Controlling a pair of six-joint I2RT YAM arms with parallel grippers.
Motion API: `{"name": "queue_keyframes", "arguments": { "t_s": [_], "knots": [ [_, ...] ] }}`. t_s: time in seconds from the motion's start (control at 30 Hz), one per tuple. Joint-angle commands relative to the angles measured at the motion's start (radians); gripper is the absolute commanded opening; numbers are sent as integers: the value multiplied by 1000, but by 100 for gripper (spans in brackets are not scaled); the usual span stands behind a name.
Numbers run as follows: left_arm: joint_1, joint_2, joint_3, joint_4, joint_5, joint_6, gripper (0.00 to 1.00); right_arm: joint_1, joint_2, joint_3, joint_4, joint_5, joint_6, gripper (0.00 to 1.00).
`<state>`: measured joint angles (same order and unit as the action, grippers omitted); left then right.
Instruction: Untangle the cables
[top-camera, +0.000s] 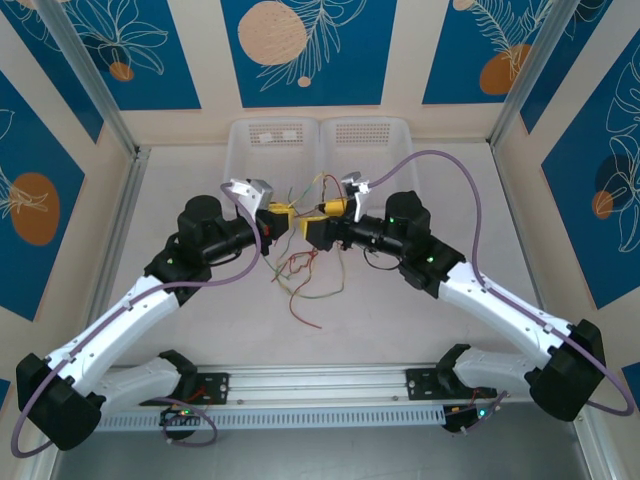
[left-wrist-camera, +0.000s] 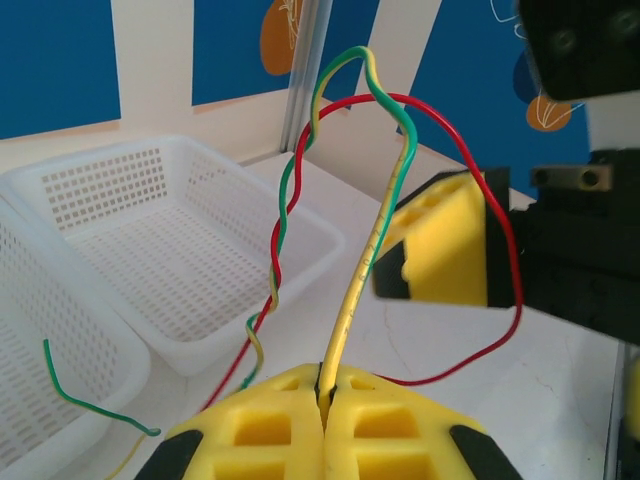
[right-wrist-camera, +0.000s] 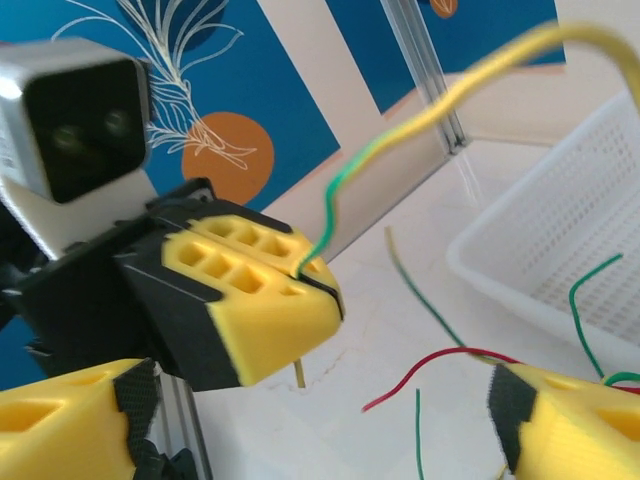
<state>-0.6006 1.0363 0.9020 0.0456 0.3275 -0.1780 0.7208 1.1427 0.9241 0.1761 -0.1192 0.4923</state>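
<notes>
Close before the left wrist camera, the left gripper (left-wrist-camera: 324, 402) pinches a yellow-green wire (left-wrist-camera: 366, 265) tight between its pads; opposite, the right gripper (right-wrist-camera: 315, 415) stands wide, holding nothing. Seen from above, the other cables (top-camera: 308, 280) lie loosely knotted at centre frame on the white table (top-camera: 400, 340). Draw slowly, since a red wire (left-wrist-camera: 470, 170) seems looped around it. White baskets (top-camera: 275, 150) and blue leaf-print walls (top-camera: 300, 50) sit behind.

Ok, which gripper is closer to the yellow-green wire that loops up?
Left. The left gripper is shut on the lower end of the yellow-green wire; the right gripper stands open just beside it, with no grip on it.
</notes>
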Motion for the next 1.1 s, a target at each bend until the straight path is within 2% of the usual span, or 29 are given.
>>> {"name": "queue_keyframes", "arguments": {
  "t_s": [0.0, 0.07, 0.2, 0.3, 0.47, 0.7, 0.87, 1.07],
  "knots": [
    [-3, -23, -6, 37, -12, -16, 0, 9, 14, -11, 51, 51, 6, 65],
    [-3, -29, -9, 34, -20, -16, 0, 6, 15, -9, 51, 77, 8, 53],
    [-4, -44, -16, 25, -43, -15, 0, -3, 19, 21, -6, 100, -5, 19],
    [-2, -63, -25, 12, -118, -16, 0, -4, 7, 24, -43, 143, -11, 0],
    [-1, -113, -63, 1, -351, -20, 0, -34, -26, 8, -108, 283, 41, 0],
    [13, -137, -55, -88, -561, -9, 0, -142, -65, 4, -173, 274, 86, 0],
    [53, -182, -61, -126, -652, -11, 0, -235, -73, 32, -265, 269, 109, 0],
    [125, -231, -58, -175, -671, -14, 0, -345, -98, 48, -345, 264, 112, 0]
  ]
}}
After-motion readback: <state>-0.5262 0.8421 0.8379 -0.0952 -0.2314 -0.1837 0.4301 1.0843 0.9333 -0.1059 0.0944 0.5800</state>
